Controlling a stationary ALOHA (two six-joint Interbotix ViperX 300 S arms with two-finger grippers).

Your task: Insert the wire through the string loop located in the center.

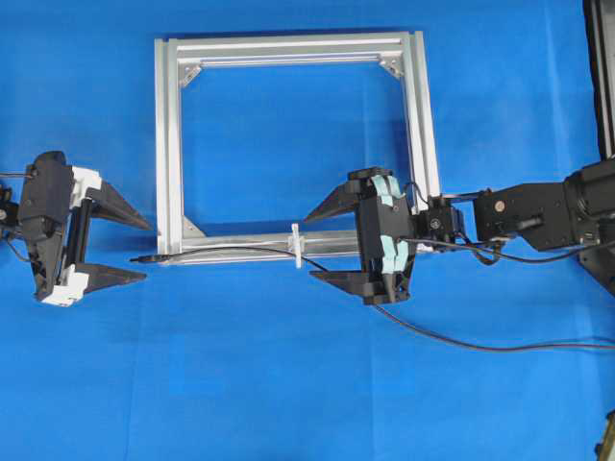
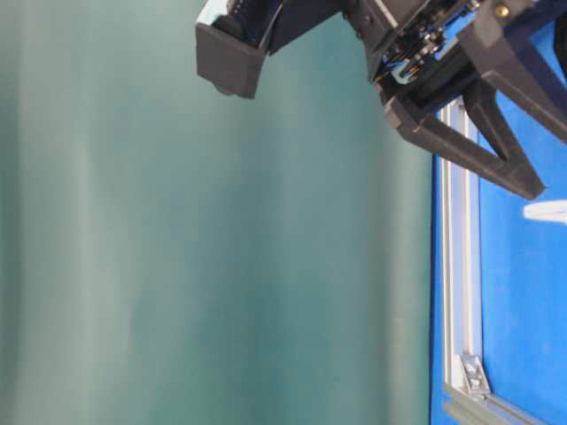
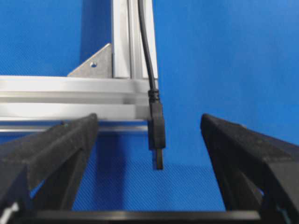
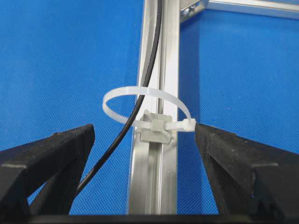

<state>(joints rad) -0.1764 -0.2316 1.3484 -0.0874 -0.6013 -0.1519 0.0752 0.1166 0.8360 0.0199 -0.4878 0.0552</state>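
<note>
Thin, limp wire (image 4: 140, 100) already through the string loop (image 4: 145, 108), best pinched at its stiff plug (image 3: 157, 133); left pincer (image 1: 137, 248) and right pincer (image 1: 311, 246) both released, holding nothing.

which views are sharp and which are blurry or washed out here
Overhead: evenly lit, aluminium frame slightly glary. Table-level: mostly blurred teal backdrop. Left wrist: wire plug crisp, fingers soft. Right wrist: string loop sharp, fingers fairly sharp.
</note>
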